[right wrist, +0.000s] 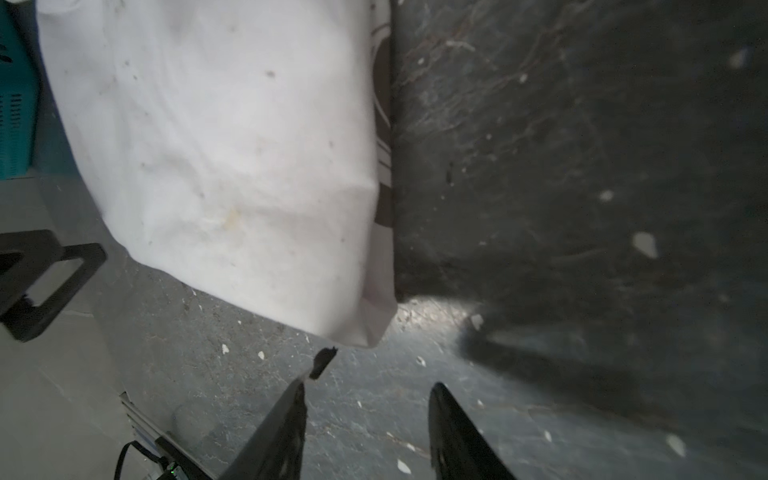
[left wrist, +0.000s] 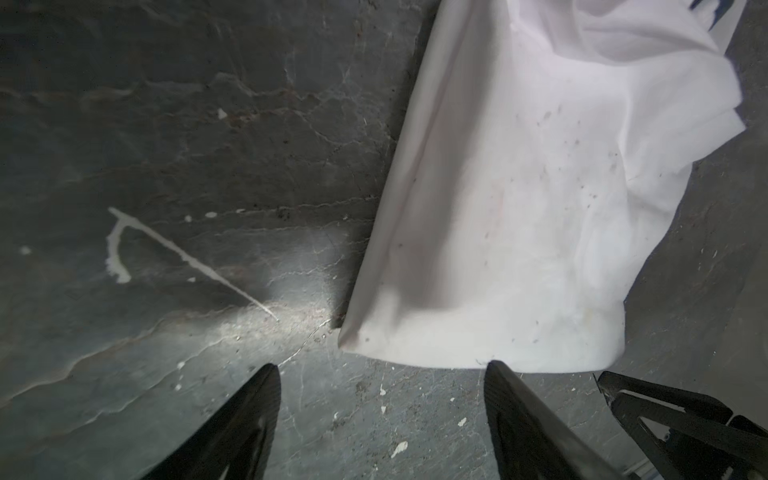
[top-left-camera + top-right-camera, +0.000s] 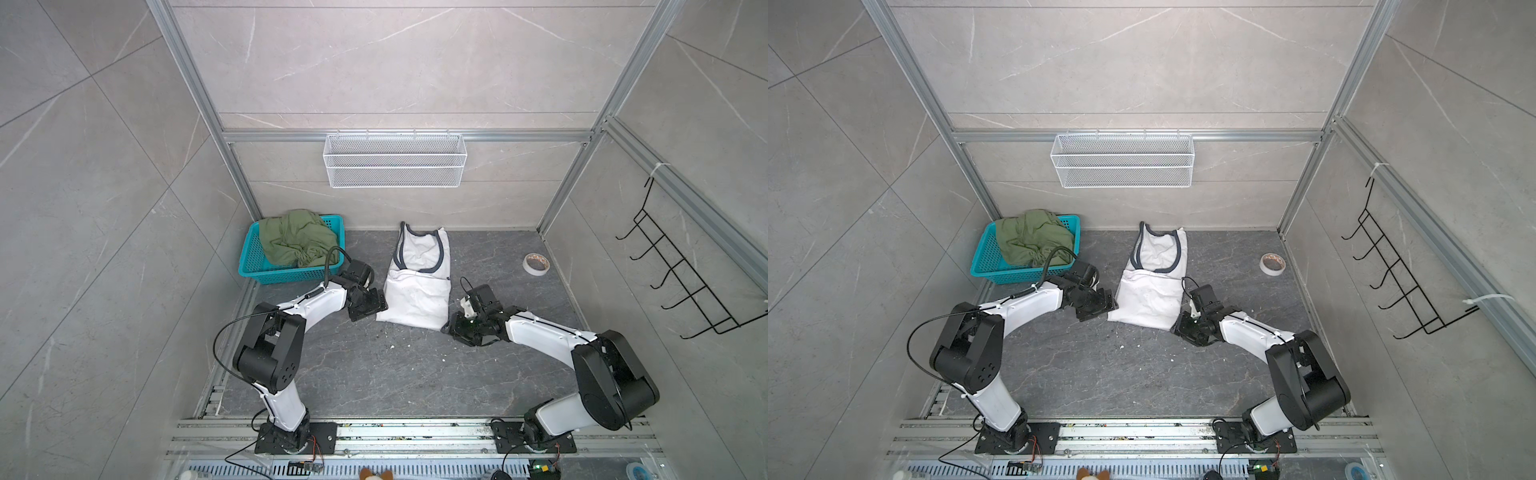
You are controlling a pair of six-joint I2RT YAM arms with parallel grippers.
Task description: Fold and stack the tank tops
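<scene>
The white tank top with dark trim lies flat on the dark tabletop, straps toward the back wall. The olive green tank top is bunched in a teal basket. My left gripper is open just off the white top's near left corner, with only bare table between its fingers. My right gripper is open just off the near right corner, holding nothing. The badge print is mostly hidden; a dark curved strip shows at one folded edge in the right wrist view.
The teal basket stands at the back left beside the left arm. A roll of tape lies at the back right. A white wire basket hangs on the back wall and a black hook rack on the right wall.
</scene>
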